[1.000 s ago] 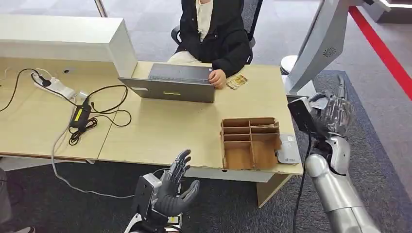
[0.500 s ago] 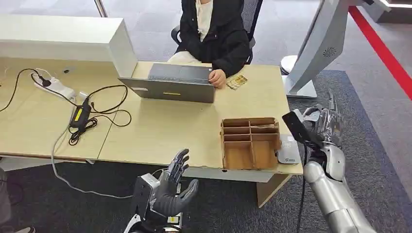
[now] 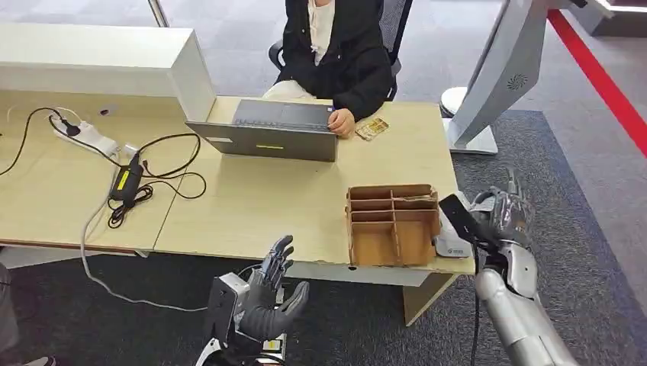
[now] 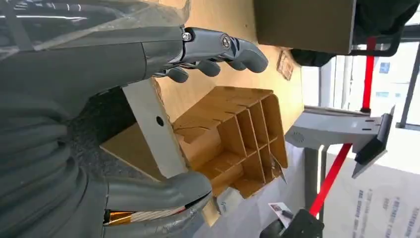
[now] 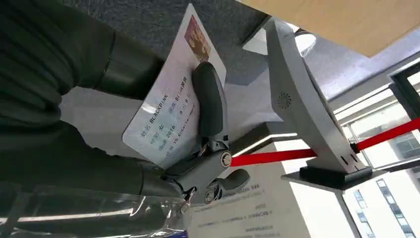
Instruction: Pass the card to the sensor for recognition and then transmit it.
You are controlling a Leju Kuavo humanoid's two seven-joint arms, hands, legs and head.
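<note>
Wooden desk (image 3: 252,206), grey carpet (image 3: 580,198), cardboard organiser (image 3: 393,223), laptop (image 3: 267,137)

Open laptop (image 3: 267,130), tangled cables (image 3: 145,179) and compartmented cardboard tray (image 3: 393,223) on the wooden desk (image 3: 252,202).

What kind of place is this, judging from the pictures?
Probably an office reception or check-in desk: a person sits at a laptop on a long wooden desk, a grey stand rises from the carpet beside it, and a red barrier belt stretches above the floor.

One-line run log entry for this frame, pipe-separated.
right hand: holds white printed ID card, beside desk edge | left hand: open, raised in front of desk edge | small white reader pad: on desk corner
</note>
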